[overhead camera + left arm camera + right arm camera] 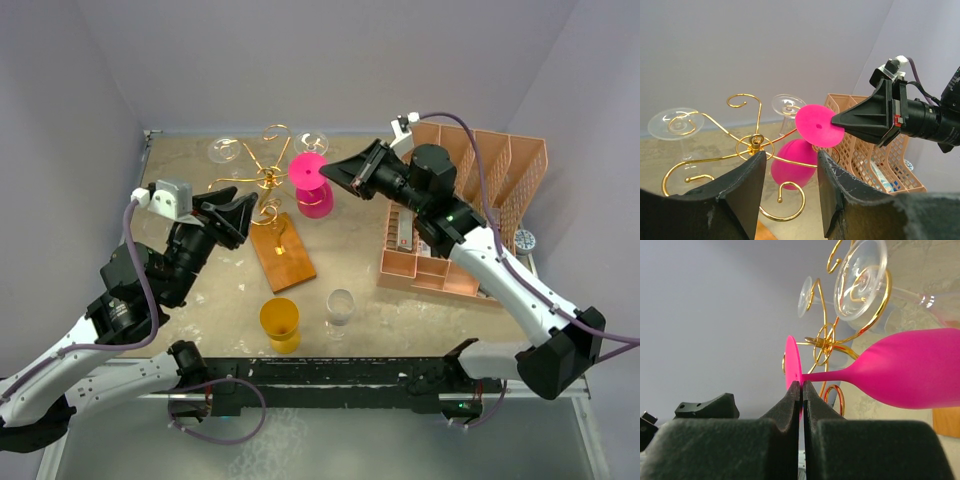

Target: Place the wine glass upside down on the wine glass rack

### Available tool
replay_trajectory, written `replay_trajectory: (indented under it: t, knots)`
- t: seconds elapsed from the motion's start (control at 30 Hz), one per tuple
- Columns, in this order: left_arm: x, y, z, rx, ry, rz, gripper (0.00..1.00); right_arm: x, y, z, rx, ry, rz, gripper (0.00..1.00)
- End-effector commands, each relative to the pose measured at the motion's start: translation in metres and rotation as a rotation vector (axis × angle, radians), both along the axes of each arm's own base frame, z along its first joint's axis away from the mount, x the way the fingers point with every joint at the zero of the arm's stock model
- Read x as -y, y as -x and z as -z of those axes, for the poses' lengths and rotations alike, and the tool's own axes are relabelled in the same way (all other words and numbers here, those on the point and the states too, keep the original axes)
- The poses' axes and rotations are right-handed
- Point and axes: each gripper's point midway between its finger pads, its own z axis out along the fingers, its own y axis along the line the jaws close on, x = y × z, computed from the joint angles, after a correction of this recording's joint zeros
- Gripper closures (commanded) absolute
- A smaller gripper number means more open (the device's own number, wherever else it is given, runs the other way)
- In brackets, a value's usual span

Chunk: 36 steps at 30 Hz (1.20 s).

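1. Wine glass (910, 372): pink, inverted and tilted. Its bowl hangs low beside the hub of the wine glass rack (756, 142), and its foot disc sits above the gold arms. The rack stands toward the desk's far edge, left of middle.
2. Right pincer (801, 385): clamped tight on the thin rim of the foot, an edge pinch only.
3. Left pincer (243, 212): jaws apart, nothing between them, hovering just beside the rack on its left-edge side.
4. Step in hand, judged: seating the stem in a curled arm so the foot rests on the wire. Cannot tell if the stem is already inside the curl.
5. Doing it well:
   - Straighten the tilt and slide slowly along the arm's slot.
   - Release only once the foot bears on wire both sides.
   - The rim pinch looks weak and the glass may pivot.
   - Avoid the clear glasses (860, 277) on neighbouring arms.
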Motion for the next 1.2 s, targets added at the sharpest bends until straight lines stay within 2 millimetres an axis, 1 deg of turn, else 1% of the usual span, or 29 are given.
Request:
replay_trajectory:
  t: [0.0,0.17,0.37,0.47,0.6,0.73,0.97,1.17]
  knots:
    - [-0.004,0.001,-0.009,0.025,0.01,-0.011,0.57,-0.01,0.016,-0.035,0.103,-0.016,-0.088,1.0]
    - [-0.002,0.001,-0.009,0.028,0.009,-0.004,0.57,-0.017,0.024,-0.026,0.084,0.014,-0.141,1.0]
    - [-0.001,0.001,-0.012,0.032,0.013,0.0,0.57,-0.017,0.031,-0.023,0.077,0.037,-0.158,1.0]
    - [-0.001,0.001,-0.012,0.033,0.017,-0.001,0.57,-0.014,0.035,-0.021,0.066,0.041,-0.156,1.0]
    - [-0.003,0.001,-0.018,0.046,0.042,-0.009,0.57,-0.009,0.041,-0.024,0.064,0.029,-0.15,1.0]
    - [-0.004,0.0,-0.022,0.062,0.061,-0.017,0.57,-0.001,0.046,-0.024,0.052,0.017,-0.12,1.0]
    - [-0.001,-0.003,-0.021,0.059,0.056,-0.021,0.57,0.012,0.047,-0.015,0.025,0.014,-0.053,1.0]
    - [0.0,-0.002,-0.02,0.045,0.06,-0.016,0.57,0.018,0.036,-0.009,0.019,0.042,0.015,1.0]
